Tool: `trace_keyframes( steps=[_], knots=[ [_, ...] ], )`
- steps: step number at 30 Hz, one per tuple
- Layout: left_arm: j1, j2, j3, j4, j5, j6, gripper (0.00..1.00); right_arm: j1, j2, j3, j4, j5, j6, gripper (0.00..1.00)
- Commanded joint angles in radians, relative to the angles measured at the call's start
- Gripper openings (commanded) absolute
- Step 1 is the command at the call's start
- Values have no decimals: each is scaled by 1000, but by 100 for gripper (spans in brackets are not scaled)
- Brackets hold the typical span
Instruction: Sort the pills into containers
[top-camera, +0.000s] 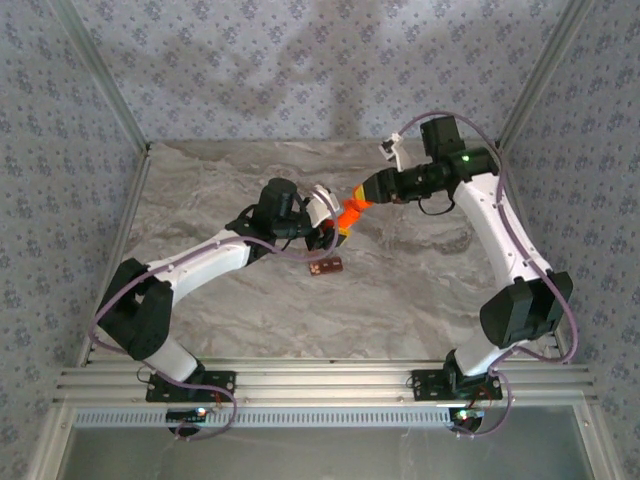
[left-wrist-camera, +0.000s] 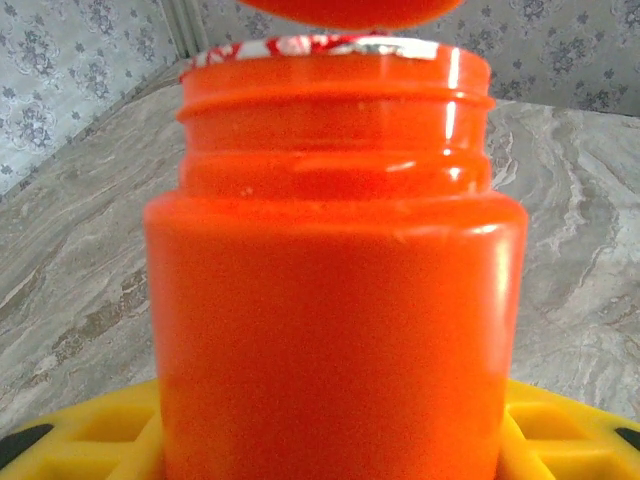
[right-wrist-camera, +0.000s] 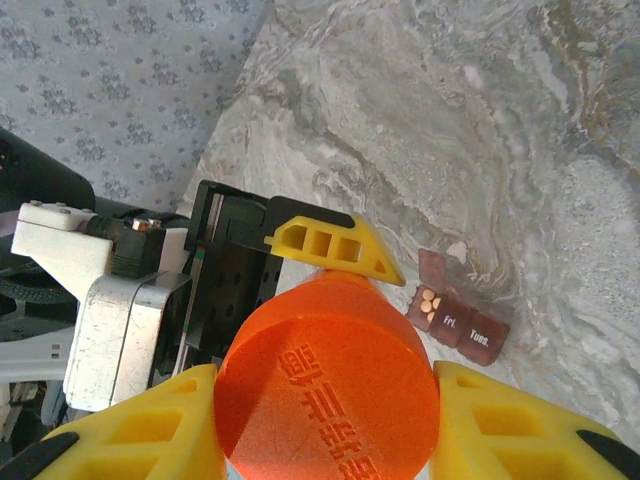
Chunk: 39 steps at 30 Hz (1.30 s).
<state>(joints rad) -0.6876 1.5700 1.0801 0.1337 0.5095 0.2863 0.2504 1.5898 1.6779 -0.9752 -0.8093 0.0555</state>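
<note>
Gripping orange bottle (left-wrist-camera: 330, 300) in left end effector (left-wrist-camera: 330, 445), half-closed; pinching cap (right-wrist-camera: 325, 385) in right end effector (right-wrist-camera: 325, 425), just off bottle mouth along its axis; containers (top-camera: 325, 266) flat on worktop (top-camera: 420, 290) just beside, nearer left end effector

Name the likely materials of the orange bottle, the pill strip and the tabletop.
Orange bottle: glossy plastic, by its moulded threads and highlights. Pill strip: reddish-brown plastic, probably, lids printed with day names. Tabletop: grey marble look, possibly printed laminate.
</note>
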Motion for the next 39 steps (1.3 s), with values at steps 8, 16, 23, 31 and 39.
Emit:
trace_keyframes(
  steps=[8,16,23,31,39],
  knots=[
    [-5,-27,40,-18,38,39,0,23,42,-4,-63,-14,-58,42],
    [-5,-37,45,-46,35,66,0,24,60,-12,-69,-30,-75,42],
    [-6,-36,58,-64,35,83,0,39,61,-10,-110,-43,-118,41],
    [-5,-38,71,-81,35,100,0,50,61,-26,-129,-50,-146,40],
    [-5,-38,90,-113,47,134,0,52,94,-12,-145,-70,-154,40]
  ],
)
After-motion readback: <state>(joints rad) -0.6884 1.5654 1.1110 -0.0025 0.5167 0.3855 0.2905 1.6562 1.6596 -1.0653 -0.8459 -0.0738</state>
